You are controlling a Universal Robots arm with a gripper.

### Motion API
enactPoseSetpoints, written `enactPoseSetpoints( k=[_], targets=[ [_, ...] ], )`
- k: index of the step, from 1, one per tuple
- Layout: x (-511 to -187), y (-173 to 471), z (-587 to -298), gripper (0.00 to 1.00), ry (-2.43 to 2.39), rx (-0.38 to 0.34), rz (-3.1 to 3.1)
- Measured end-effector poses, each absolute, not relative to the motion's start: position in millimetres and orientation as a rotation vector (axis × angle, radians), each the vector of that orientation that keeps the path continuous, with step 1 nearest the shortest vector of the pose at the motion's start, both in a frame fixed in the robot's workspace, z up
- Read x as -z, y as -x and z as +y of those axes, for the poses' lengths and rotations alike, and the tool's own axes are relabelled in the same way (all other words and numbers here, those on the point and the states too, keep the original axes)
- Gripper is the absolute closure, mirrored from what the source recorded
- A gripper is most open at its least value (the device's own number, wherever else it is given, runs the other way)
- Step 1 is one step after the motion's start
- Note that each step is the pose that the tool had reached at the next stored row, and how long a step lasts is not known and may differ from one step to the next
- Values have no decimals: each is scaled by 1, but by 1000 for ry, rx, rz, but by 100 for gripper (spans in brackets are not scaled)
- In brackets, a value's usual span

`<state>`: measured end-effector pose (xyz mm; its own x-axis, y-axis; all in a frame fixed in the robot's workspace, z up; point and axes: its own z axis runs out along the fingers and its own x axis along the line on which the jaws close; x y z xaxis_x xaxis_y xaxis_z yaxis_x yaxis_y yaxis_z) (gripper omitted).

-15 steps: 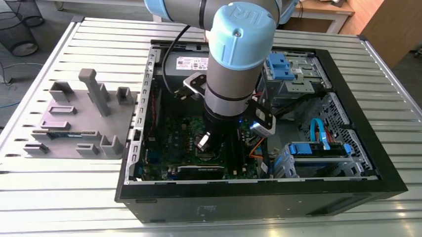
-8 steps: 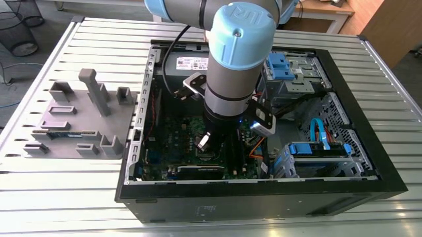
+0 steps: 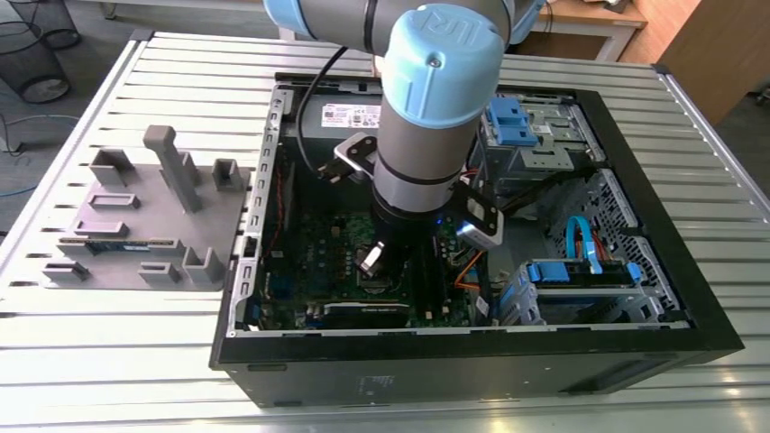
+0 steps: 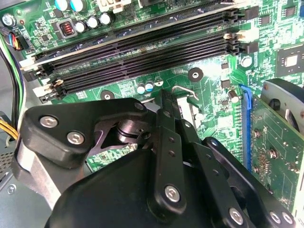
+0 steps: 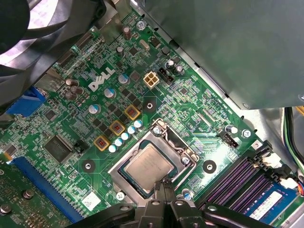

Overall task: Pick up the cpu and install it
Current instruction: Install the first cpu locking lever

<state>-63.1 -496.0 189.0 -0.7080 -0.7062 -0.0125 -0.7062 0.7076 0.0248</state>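
The cpu (image 5: 148,167), a small square chip with a silver-grey top, lies flat inside the open metal-framed socket (image 5: 167,138) of the green board (image 5: 199,114) in the first wrist view. My gripper (image 5: 164,186) hangs just over the chip's near edge, its two thin fingers pressed together with nothing between them. In the exterior view the gripper (image 3: 374,260) is low inside the open computer case (image 3: 673,271), over the middle of the board. The second wrist view shows the gripper's black linkage (image 4: 167,111) in front of the socket, hiding the chip.
Empty black memory slots (image 4: 142,52) run beside the socket. A blue card slot (image 5: 42,180) and a fan (image 5: 42,23) flank the board. Drive bays with blue clips (image 3: 517,122) and cables crowd the case's right. A grey moulded tray (image 3: 132,216) holding a green memory stick (image 3: 114,244) sits left.
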Motion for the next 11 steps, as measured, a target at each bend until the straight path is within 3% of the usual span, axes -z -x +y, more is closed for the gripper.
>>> enactPoseSetpoints(
  k=[11],
  targets=[
    [-192,62,-496,89,1202,-54,2909]
  ],
)
